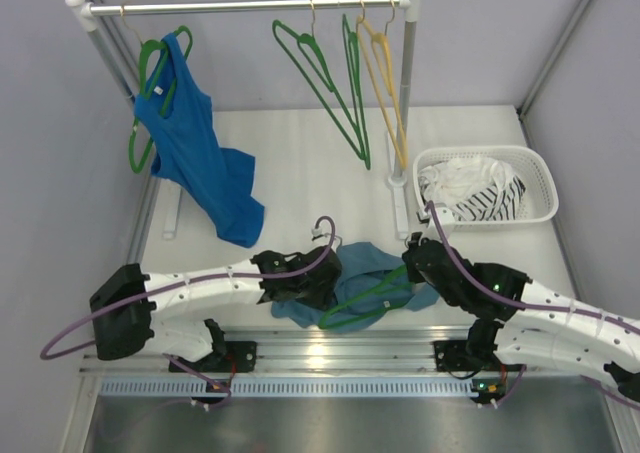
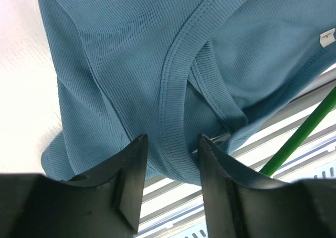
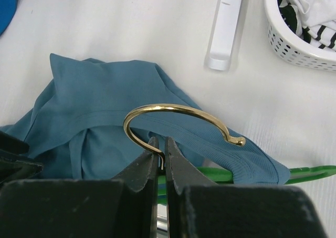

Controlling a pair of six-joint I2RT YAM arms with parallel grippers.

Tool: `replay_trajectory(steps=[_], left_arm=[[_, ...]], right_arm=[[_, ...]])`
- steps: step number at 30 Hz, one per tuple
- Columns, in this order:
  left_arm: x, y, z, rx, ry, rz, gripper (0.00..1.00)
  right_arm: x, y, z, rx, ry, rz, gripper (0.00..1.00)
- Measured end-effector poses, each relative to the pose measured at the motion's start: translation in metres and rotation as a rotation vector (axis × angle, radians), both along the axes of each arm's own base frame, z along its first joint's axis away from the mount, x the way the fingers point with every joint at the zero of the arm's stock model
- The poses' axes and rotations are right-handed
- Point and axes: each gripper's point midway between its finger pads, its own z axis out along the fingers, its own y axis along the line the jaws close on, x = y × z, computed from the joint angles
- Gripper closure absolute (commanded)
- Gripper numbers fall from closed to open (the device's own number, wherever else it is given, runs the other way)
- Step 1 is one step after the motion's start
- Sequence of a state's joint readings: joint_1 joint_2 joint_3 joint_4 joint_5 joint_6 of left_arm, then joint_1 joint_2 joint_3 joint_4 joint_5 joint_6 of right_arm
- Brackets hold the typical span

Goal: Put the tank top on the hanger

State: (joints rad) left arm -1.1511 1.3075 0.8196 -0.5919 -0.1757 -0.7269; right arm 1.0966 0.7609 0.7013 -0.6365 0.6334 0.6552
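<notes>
The teal tank top (image 1: 372, 269) lies crumpled on the table near its front edge, between the two arms. A green hanger (image 1: 366, 303) lies partly under and through it, and its green bar (image 3: 310, 171) pokes out from beneath the cloth. My right gripper (image 3: 161, 143) is shut on the stem of the hanger's gold hook (image 3: 173, 108). My left gripper (image 2: 171, 141) stands open at the cloth's near edge. A ribbed strap (image 2: 173, 91) of the tank top (image 2: 105, 64) runs between its fingers, apart from both. The green hanger (image 2: 304, 130) shows at the right.
A clothes rail (image 1: 250, 6) at the back carries a royal-blue tank top (image 1: 195, 153) on a green hanger, several bare green hangers (image 1: 325, 68) and a yellow one (image 1: 385, 83). A white basket (image 1: 545, 178) of striped cloth sits at the right. The rail's white foot (image 3: 226, 28) lies close by.
</notes>
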Motion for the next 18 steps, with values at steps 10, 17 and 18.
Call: replay_trajectory(steps=[10,17,18], left_arm=[[-0.001,0.000,-0.002,0.006,0.007,-0.003,1.00],[-0.003,0.003,0.003,-0.023,0.000,0.004,1.00],[-0.004,0.003,0.004,-0.027,0.001,0.005,1.00]], right_arm=[[0.004,-0.006,0.001,-0.014,-0.006,-0.048,1.00],[0.010,-0.016,0.005,-0.048,-0.028,-0.118,1.00],[0.011,-0.018,0.006,-0.054,-0.033,-0.126,1.00]])
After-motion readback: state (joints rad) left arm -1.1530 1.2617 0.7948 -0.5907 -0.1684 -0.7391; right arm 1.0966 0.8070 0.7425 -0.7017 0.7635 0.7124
